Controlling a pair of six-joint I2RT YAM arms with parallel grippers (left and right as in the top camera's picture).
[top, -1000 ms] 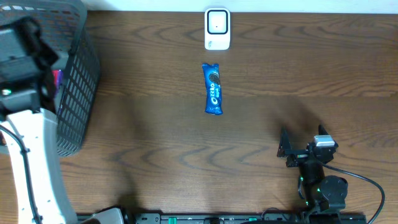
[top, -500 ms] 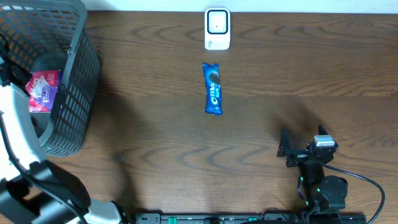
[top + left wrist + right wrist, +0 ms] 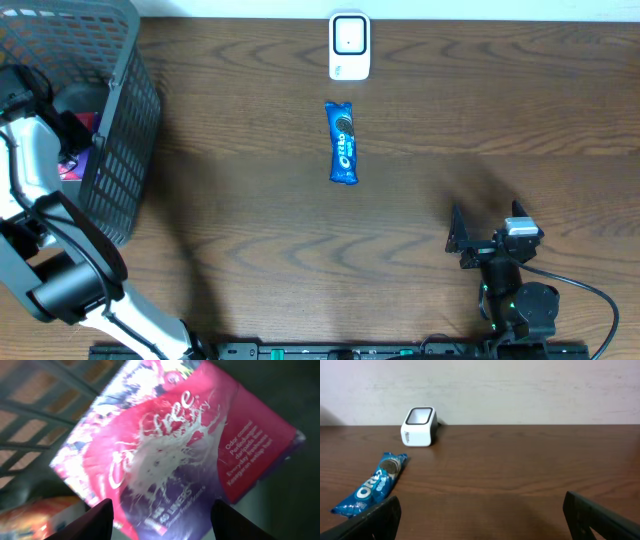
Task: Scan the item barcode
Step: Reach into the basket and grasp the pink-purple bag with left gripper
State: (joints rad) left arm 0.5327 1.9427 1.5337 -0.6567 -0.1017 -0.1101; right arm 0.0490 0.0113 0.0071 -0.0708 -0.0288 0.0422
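A pink and purple pack of liners (image 3: 185, 455) lies inside the grey mesh basket (image 3: 125, 120) at the table's left end. My left gripper (image 3: 162, 510) hangs open close over it, one dark finger on each side of the pack's lower edge; the view is blurred. From overhead, the left gripper (image 3: 75, 125) sits down in the basket, with bits of the pink pack (image 3: 70, 165) showing beside it. The white scanner (image 3: 349, 45) stands at the far middle edge. My right gripper (image 3: 481, 510) rests open and empty near the front right, also seen as the right gripper (image 3: 460, 240) from above.
A blue Oreo pack (image 3: 343, 142) lies on the wood table just in front of the scanner (image 3: 419, 426), and the Oreo pack (image 3: 372, 485) is at the left of the right wrist view. An orange packet (image 3: 30, 517) lies in the basket beside the pink pack.
My left arm has swung and come down into the basket over the pink pack, its jaws a touch wider. The right arm, scanner and Oreo pack have not moved.
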